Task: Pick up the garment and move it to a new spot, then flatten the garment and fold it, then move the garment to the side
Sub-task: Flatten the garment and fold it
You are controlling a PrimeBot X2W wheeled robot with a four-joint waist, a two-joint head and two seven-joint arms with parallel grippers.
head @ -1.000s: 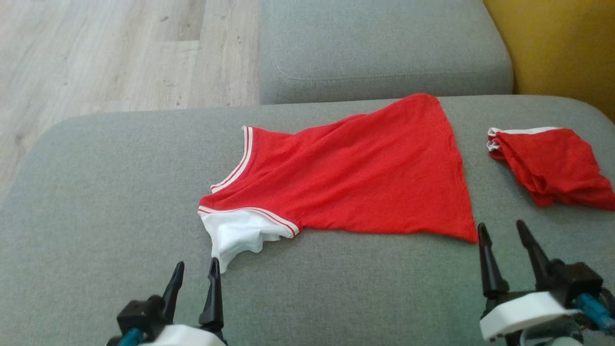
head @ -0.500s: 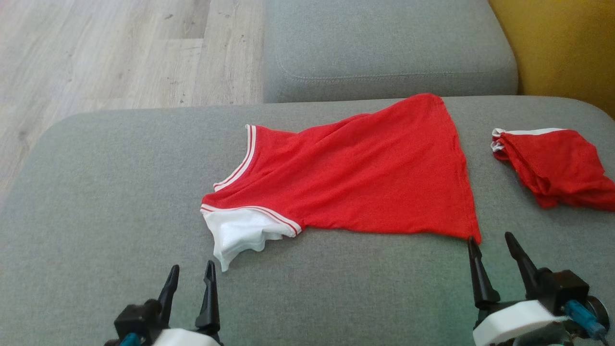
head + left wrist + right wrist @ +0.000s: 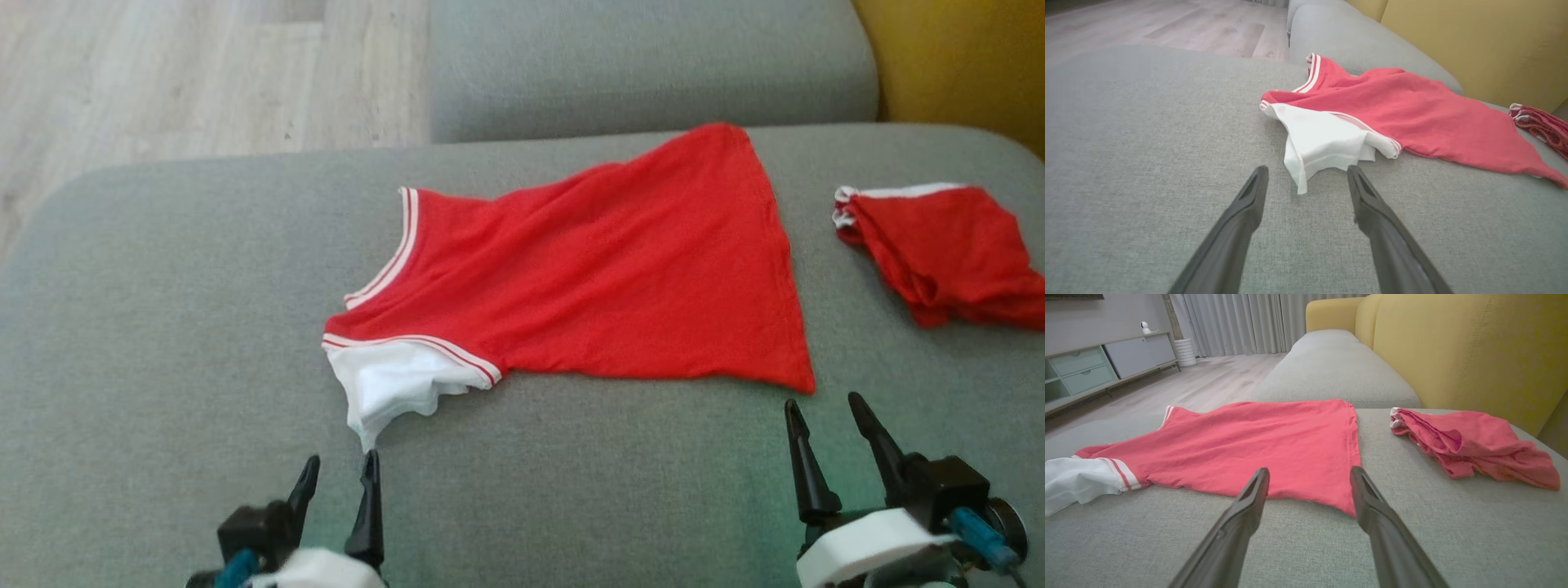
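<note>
**Subject.** A red jersey [image 3: 596,278] with white-striped trim is found spread over the middle of the grey sofa seat cushion [image 3: 147,343]. Its collar end is turned toward the cushion's left end and its hem toward the right end. The body is laid mostly flat, but slanting creases are noted. A white sleeve [image 3: 392,384] is bunched on the side toward the cushion's near edge.

**Other item.** A second red garment [image 3: 939,253], crumpled, is recorded at the cushion's right end, apart from the jersey. It is judged to play no part in the present step.

**Grippers.** The left gripper [image 3: 342,457] is positioned low over the cushion's near edge. Its jaws are spread and nothing is caught between them. In the left wrist view the sleeve's tip is seen just ahead of the jaws, in line with the gap. The right gripper [image 3: 823,400] is positioned likewise, farther toward the cushion's right end. Its jaws are also spread and empty, just short of the jersey's near hem corner [image 3: 804,380].

**Assessment.** Each gripper is lined up with one near end of the jersey. A two-point grasp is therefore judged to be in preparation, so that the cloth can be drawn taut evenly. No fold is yet made.

**Risk.** If the bunched sleeve is pinched alone, the creases may be left in.
</note>
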